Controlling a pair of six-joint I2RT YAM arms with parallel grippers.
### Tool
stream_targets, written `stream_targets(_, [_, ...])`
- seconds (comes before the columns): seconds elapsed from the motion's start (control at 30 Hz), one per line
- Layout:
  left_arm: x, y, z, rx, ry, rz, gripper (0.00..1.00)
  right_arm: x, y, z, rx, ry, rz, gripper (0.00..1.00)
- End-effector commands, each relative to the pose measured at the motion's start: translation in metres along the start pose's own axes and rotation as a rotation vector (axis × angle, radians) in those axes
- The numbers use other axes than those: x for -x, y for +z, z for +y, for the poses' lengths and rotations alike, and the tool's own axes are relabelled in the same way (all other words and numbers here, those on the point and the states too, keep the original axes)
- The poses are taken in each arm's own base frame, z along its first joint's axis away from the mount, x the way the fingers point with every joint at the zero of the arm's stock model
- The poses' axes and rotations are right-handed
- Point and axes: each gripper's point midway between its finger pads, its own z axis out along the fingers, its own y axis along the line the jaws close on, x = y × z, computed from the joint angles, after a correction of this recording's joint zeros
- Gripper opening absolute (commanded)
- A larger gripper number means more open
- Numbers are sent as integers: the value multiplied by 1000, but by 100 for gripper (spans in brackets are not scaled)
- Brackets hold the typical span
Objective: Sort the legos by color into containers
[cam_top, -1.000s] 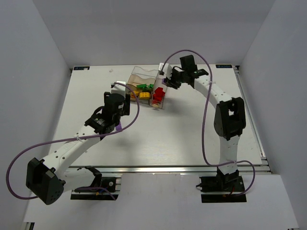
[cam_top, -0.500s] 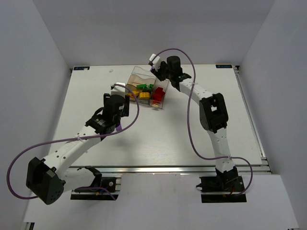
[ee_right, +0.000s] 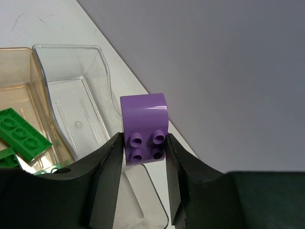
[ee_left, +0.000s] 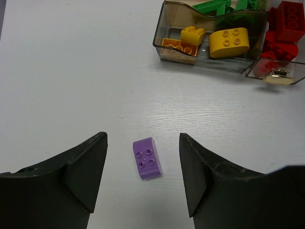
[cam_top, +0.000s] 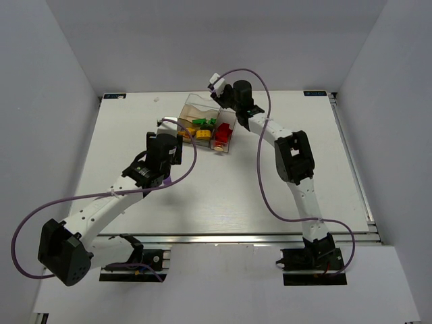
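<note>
Right claw [ee_right: 143,148] pinches a purple brick [ee_right: 143,117] between its fingers, up by the clear empty section of the box [ee_right: 71,102], next to the green bricks [ee_right: 24,136]. A second ago it sat out to the right of the box. It has now swung in over the far corner, so a drop looks close. Left claw [ee_left: 143,160] is partly open, well above a second purple brick [ee_left: 146,158] lying on the table [ee_left: 57,71] near the box. That arm has barely shifted.
</note>
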Motion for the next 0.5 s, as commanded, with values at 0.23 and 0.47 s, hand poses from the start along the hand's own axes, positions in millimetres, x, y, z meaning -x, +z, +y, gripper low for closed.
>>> stream_targets(0.23, [1, 0, 2, 10, 0, -8, 72, 21, 13, -9, -57, -25, -110, 11])
stream_targets(0.47, [1, -1, 2, 13, -1, -10, 72, 10, 18, -3, -54, -36, -105, 25])
